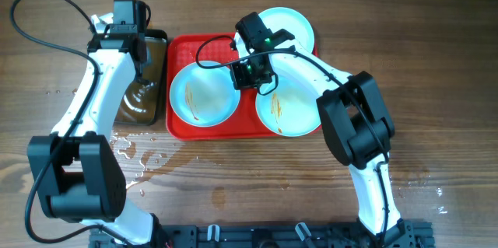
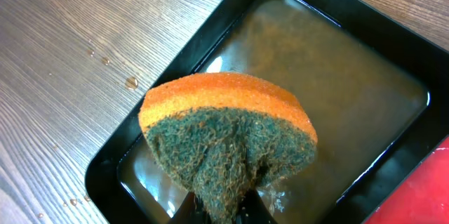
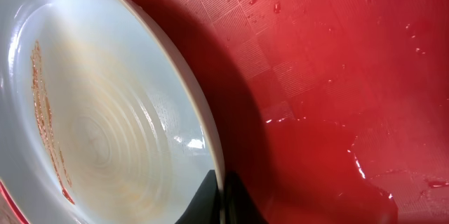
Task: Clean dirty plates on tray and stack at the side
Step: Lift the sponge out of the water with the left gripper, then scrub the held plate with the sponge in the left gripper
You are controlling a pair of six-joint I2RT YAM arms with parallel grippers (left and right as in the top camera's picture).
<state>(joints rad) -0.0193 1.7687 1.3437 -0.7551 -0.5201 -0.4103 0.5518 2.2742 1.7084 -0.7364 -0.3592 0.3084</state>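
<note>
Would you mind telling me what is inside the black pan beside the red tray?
Murky brown water fills the black pan. The left gripper holds an orange-and-green sponge over it, hiding the pan's floor beneath.

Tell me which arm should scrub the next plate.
Left. The left hand grips the sponge above the pan; the right hand is shut on the rim of a plate on the tray, so it likely just steadies it.

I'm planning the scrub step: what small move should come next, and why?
Probably swing the left gripper, shut on the orange-and-green sponge over the black metal pan, toward the pale round plastic plate: the right gripper pinches its rim, and it shows brown smears.
</note>
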